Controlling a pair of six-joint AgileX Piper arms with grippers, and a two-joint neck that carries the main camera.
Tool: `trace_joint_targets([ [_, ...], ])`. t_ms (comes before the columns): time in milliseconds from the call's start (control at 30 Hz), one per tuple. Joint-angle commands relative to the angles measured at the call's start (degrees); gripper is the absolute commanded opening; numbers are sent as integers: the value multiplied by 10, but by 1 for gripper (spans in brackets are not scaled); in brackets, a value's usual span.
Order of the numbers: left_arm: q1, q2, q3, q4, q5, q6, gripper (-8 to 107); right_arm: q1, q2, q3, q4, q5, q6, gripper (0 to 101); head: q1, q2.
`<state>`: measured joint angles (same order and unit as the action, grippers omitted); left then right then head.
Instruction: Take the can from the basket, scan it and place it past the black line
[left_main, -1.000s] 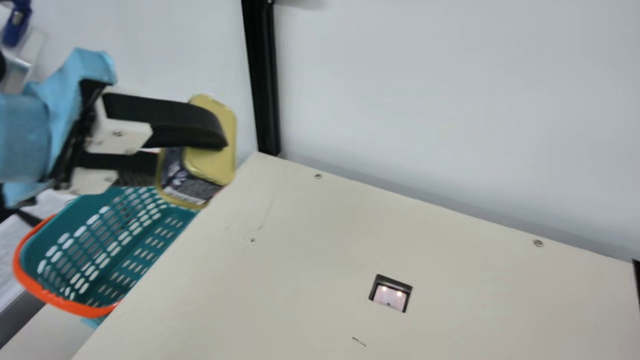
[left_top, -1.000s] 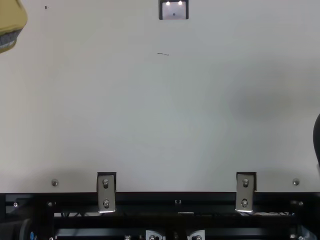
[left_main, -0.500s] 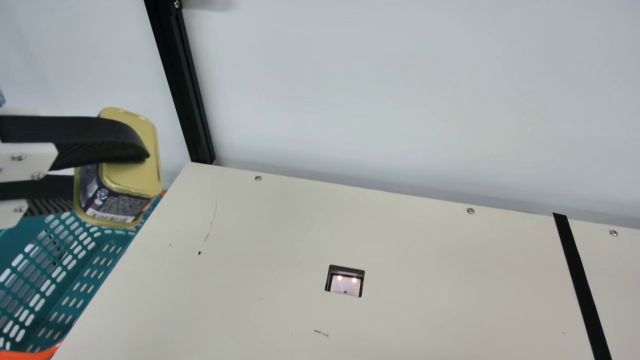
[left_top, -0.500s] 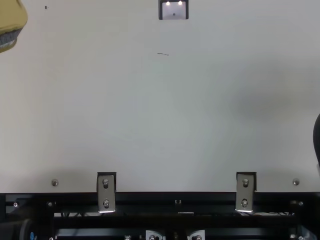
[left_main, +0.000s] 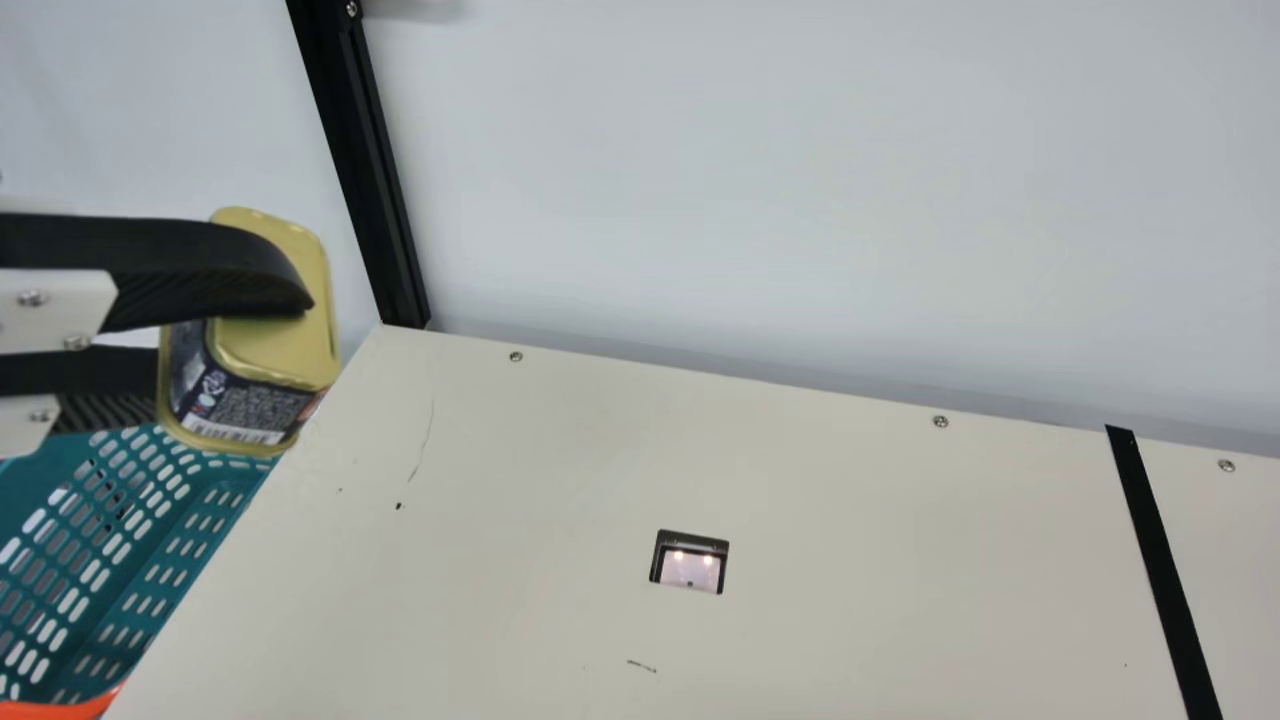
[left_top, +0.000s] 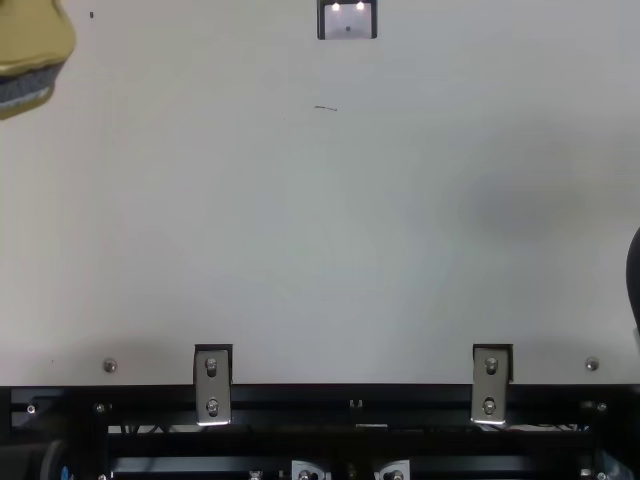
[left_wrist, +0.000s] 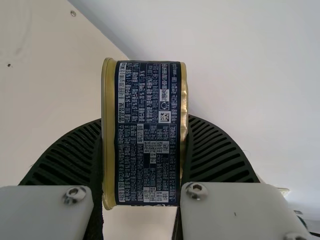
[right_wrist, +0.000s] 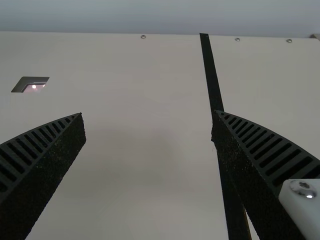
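In the main view my left gripper (left_main: 235, 340) is shut on the gold and dark-blue can (left_main: 280, 345), held tilted above the teal basket (left_main: 130, 540) by the table's left edge. The left wrist view has the can (left_wrist: 147, 135) squeezed between the ribbed fingers of my left gripper (left_wrist: 144, 145). A corner of the can (left_top: 35, 50) enters the top view at upper left. The scanner window (left_main: 689, 563) glows in the table. My right gripper (right_wrist: 148, 125) stands open with nothing between its fingers, and beyond it the black line (right_wrist: 212, 75) crosses the table.
The cream table (left_main: 520, 520) borders a pale wall (left_main: 800, 180) at its far side. A black upright post (left_main: 365, 160) rises at the table's far left corner. Metal brackets (left_top: 212, 385) and a dark rail line the near edge in the top view.
The main camera has turned right, bringing the black line into sight. In the last half second my left gripper and the can have moved slightly right over the table's left side.
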<state>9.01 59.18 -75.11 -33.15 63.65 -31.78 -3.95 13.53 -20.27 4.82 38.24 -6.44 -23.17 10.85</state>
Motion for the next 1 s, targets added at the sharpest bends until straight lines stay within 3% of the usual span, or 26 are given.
trace_joint_targets([
  [0,-3,2,-4,-6,8,-13,10,0,0,0,0,0,0,101,-18,-1],
  [967,-34,8,-49,-66,63,-129,10,0,0,0,0,0,0,101,-18,-1],
])
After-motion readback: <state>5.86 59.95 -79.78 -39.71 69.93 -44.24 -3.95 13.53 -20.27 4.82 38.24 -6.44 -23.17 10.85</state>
